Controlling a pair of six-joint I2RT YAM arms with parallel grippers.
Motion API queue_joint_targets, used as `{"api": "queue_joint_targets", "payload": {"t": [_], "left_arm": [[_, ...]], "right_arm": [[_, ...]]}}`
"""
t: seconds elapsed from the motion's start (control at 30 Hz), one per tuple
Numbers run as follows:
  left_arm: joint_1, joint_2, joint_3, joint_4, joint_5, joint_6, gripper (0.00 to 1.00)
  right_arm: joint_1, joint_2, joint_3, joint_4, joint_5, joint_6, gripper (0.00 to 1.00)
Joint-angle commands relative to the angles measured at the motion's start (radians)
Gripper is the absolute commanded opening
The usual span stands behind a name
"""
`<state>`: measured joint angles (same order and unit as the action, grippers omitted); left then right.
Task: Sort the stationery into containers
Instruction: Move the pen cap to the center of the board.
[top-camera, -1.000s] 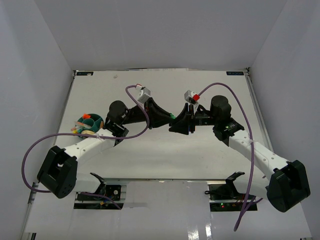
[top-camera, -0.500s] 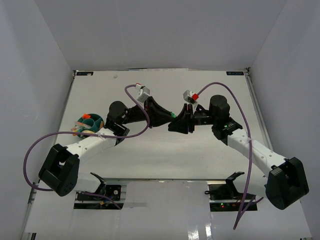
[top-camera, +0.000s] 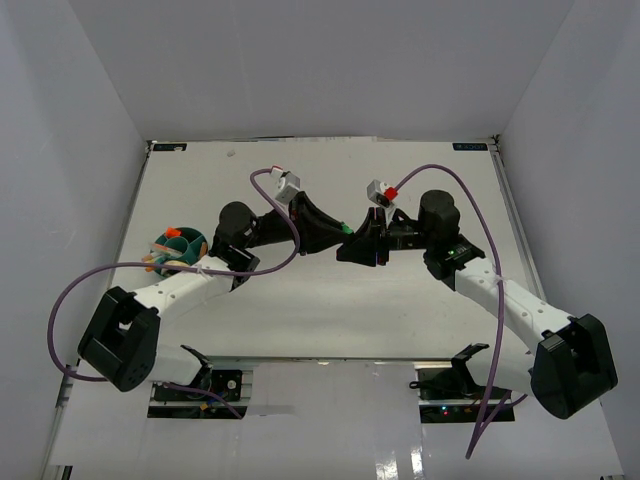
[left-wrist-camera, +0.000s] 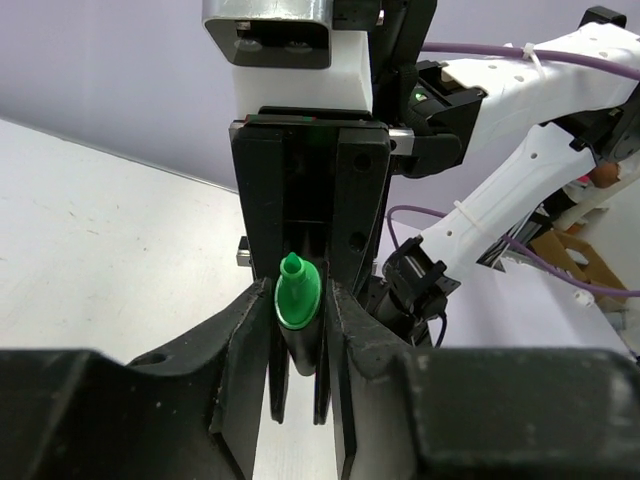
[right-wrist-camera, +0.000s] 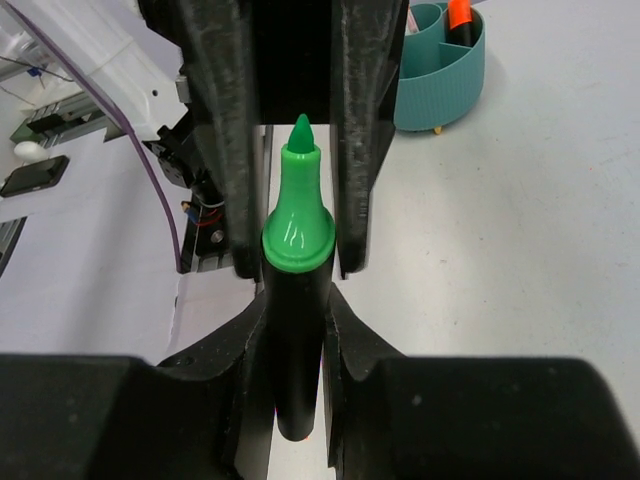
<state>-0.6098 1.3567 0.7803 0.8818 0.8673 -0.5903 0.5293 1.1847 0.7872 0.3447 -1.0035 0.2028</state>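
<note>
Roughly over the middle of the white tabletop (top-camera: 320, 310) my two arms reach in toward each other, the left arm (top-camera: 175, 288) from one side and the right arm (top-camera: 500, 295) from the other, so that the hands meet nose to nose above the surface. The teal tub (top-camera: 182, 246) stands well apart from that meeting point, out by my left arm, with an orange-capped marker (right-wrist-camera: 459, 12) standing in one of its compartments. That, I judge, is why a piece on the left has to cross over to the right. My right hand (right-wrist-camera: 296, 300) is clamped on the black barrel of the green-tipped marker (right-wrist-camera: 293, 350), fingers pressed to both its sides. My left hand (left-wrist-camera: 299, 300) is closed on the same marker from the opposite direction, so it is held from both sides, clear of the tabletop. Its green end (right-wrist-camera: 297, 235) sits between the left hand's fingers. One hand must let go before the other draws back, or the marker may twist or drop.
</note>
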Motion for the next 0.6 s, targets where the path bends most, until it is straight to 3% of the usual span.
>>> {"api": "queue_joint_targets", "payload": {"t": [0.0, 0.3, 0.4, 0.57], "left_arm": [[0.001, -0.054, -0.004, -0.073, -0.033, 0.064, 0.4], [0.027, -0.122, -0.026, -0.225, -0.126, 0.099, 0.85], [0.036, -0.136, -0.026, -0.293, -0.178, 0.109, 0.93], [0.036, -0.091, 0.039, -0.544, -0.307, 0.148, 0.94]], "right_arm": [[-0.015, -0.01, -0.022, 0.005, 0.025, -0.003, 0.08], [-0.081, -0.02, -0.074, -0.065, 0.12, -0.048, 0.08], [-0.101, -0.034, -0.091, -0.102, 0.173, -0.068, 0.08], [-0.152, -0.108, -0.128, -0.134, 0.305, -0.051, 0.08]]}}
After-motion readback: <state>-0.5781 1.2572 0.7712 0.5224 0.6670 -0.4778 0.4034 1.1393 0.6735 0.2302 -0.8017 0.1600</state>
